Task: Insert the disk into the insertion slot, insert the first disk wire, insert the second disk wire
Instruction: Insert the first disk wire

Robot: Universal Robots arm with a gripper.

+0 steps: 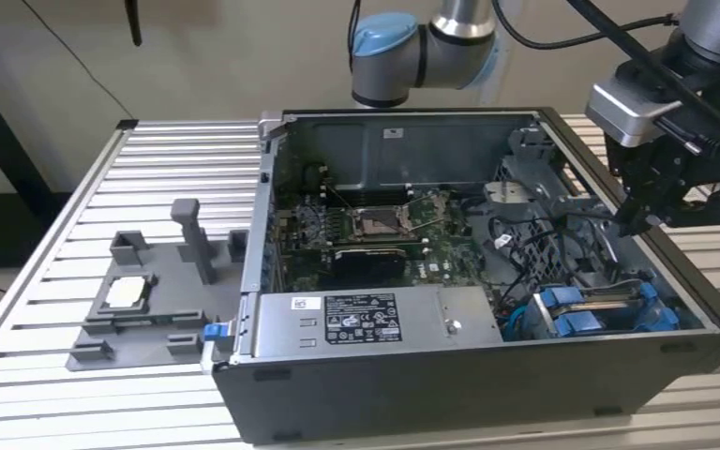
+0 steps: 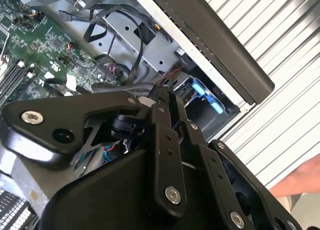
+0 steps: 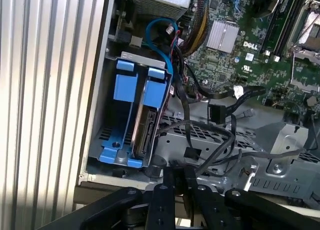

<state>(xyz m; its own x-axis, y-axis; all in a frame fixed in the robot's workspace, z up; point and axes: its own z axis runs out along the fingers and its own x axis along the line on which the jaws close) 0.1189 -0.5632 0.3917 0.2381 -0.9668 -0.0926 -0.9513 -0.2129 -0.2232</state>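
Note:
The disk (image 3: pixel 146 125), silver-grey in its blue carrier (image 3: pixel 125 87), stands on edge inside the insertion slot of the drive bay (image 3: pixel 100 115), with its connector end facing outward. In the exterior view the disk (image 1: pixel 604 302) sits at the case's near right corner. My gripper (image 3: pixel 179 171) hovers over the metal cage just beside the bay, its fingers (image 3: pixel 167 177) closed on a black disk wire with a small plug (image 3: pixel 189 153). In the exterior view the gripper (image 1: pixel 641 223) hangs above the case's right wall. Another black plug (image 3: pixel 216 112) lies loose on the cage.
The open computer case (image 1: pixel 486 394) lies on a slatted metal table (image 1: pixel 35 281). Inside are the motherboard (image 1: pixel 385 225), a grey labelled power supply box (image 1: pixel 348 319) and loose cables (image 1: pixel 547 248). A grey fixture (image 1: pixel 135 300) stands on the exterior view's left.

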